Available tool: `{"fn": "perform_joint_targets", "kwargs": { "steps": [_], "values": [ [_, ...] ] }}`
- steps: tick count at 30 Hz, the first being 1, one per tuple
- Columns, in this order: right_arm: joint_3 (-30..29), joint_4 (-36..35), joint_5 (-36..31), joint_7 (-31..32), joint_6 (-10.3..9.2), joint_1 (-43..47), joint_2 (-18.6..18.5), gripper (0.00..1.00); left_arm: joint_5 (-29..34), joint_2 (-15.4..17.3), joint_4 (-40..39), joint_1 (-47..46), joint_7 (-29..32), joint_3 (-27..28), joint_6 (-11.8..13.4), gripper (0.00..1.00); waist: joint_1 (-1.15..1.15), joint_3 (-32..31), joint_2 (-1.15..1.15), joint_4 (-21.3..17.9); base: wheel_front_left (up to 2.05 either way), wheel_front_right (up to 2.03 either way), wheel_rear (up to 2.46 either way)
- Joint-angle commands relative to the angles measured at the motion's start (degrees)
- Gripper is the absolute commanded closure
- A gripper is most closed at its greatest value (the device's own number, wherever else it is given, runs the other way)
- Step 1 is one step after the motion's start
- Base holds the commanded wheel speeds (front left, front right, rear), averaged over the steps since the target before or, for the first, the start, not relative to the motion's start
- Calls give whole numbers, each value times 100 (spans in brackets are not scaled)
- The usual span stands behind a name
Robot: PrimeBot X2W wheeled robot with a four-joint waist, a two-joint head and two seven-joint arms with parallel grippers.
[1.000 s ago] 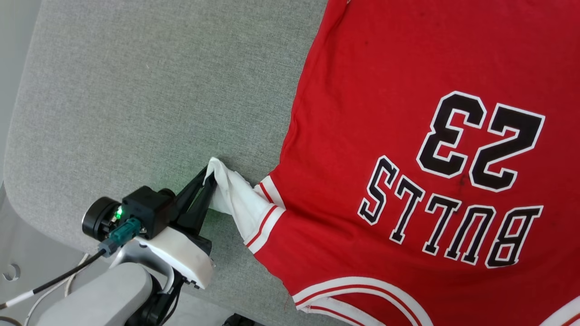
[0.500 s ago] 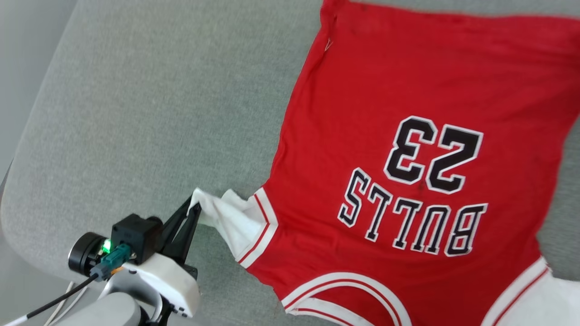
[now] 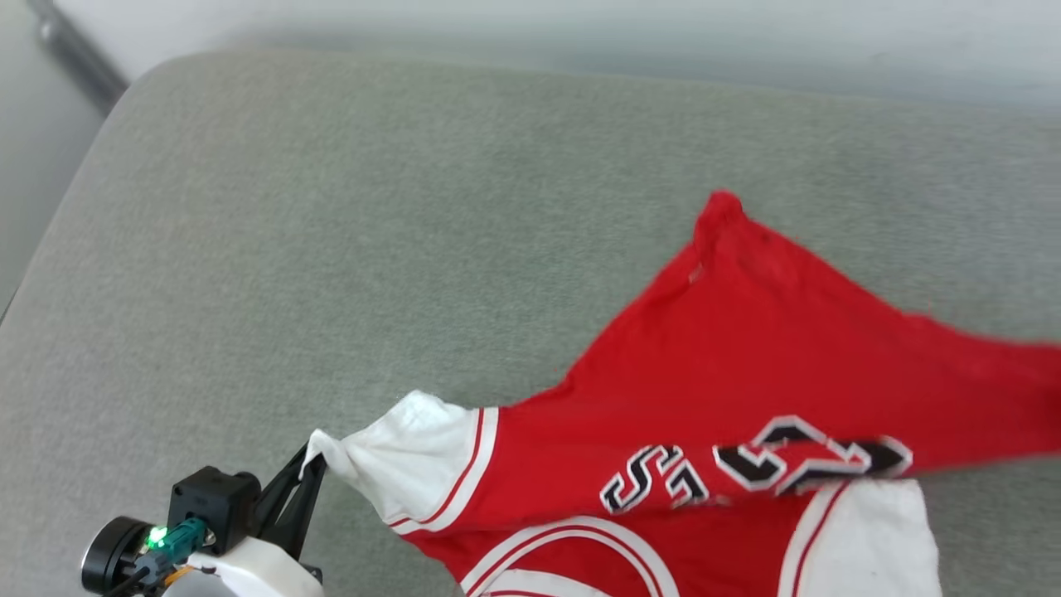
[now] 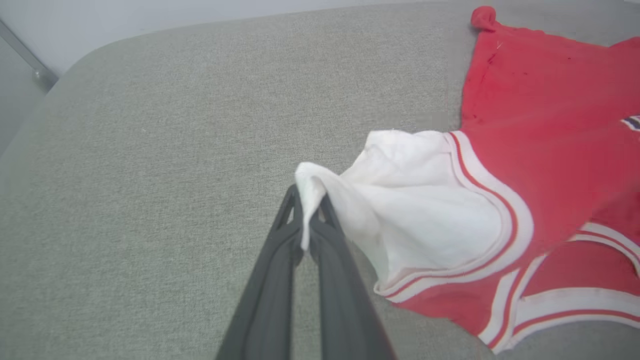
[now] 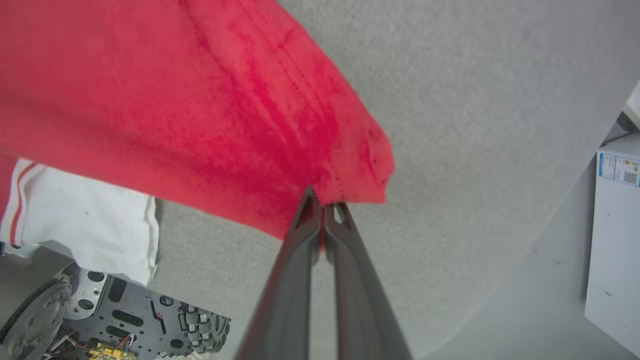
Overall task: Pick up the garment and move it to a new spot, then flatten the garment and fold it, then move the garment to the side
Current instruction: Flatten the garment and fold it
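Pinching the shirt (image 3: 704, 348) by its white sleeve (image 4: 425, 200) in your left claw (image 4: 307, 200) and its red edge (image 5: 350, 170) in your right claw (image 5: 322, 205), you stretch it, seemingly for lifting.

garment (image 3: 663, 365) | red jersey, white sleeves | bunched (part lifted)

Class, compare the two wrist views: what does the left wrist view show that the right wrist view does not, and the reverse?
Left wrist view, not the right: the left claw shut on the tip of a white sleeve.
Right wrist view, not the left: the right claw shut on a red edge of the shirt, the robot's wheeled base and a labelled white box.
Both: the red shirt and the grey cushion.
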Motion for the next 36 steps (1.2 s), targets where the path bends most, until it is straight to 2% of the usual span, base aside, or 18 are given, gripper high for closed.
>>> {"fn": "perform_joint_targets", "kwargs": {
  "steps": [1, 5, 11, 14, 17, 18, 19, 24, 28, 32, 36],
  "values": [
    [0, -20, 19, -37, -6, 132, -8, 100, -7, 23, -9, 53, -23, 25, 25, 100, 0, -155, 0, -174, 0, 0, 0],
    [-237, -3, 284, -502, -6, 1406, -137, 100, -48, 100, -100, 157, -37, 63, 87, 100, 0, -177, 0, -297, 0, 0, 0],
    [-359, 79, 431, -1029, -6, 3068, 181, 100, -67, 137, -161, 200, -41, 64, 96, 100, 0, -127, 0, -343, 0, 0, 0],
    [-442, 61, 392, -1202, -6, 3490, 385, 100, -83, 152, -161, 201, -35, 71, 86, 100, 0, -110, 0, -361, 0, 0, 0],
    [-701, -16, 317, -1368, -6, 3528, 486, 100, -93, 162, -140, 217, -17, 74, 104, 100, 0, -126, 0, -409, 0, 0, 0],
    [-820, -65, 285, -1422, -6, 3465, 491, 68, -86, 153, -137, 212, -7, 68, 102, 100, 0, -138, 0, -417, 0, 0, 0],
    [-931, -148, 276, -1467, -6, 3402, 495, 0, -80, 144, -133, 212, -1, 55, 104, 100, 0, -164, 0, -430, 0, 0, 0],
    [-1554, -781, 124, -1592, -6, 2994, 232, 0, -70, 102, -161, 202, 4, 35, 111, 100, 0, -195, 0, -423, 0, 0, 0],
    [-1823, -1309, 20, -1406, -6, 2352, 41, 0, -32, 50, -185, 105, 9, 27, 113, 100, 0, -100, 0, -356, 0, 0, 0],
    [-1472, -1685, -111, -894, -6, 1469, -108, 0, 65, -30, -173, -65, 43, 0, 31, 100, 0, 73, 0, -210, 0, 0, 0],
    [-683, -1672, -310, -188, -6, 376, 95, 0, 149, -137, -126, -226, 62, -37, -25, 100, 0, 259, 0, -84, 0, 0, 0]
  ]
}}
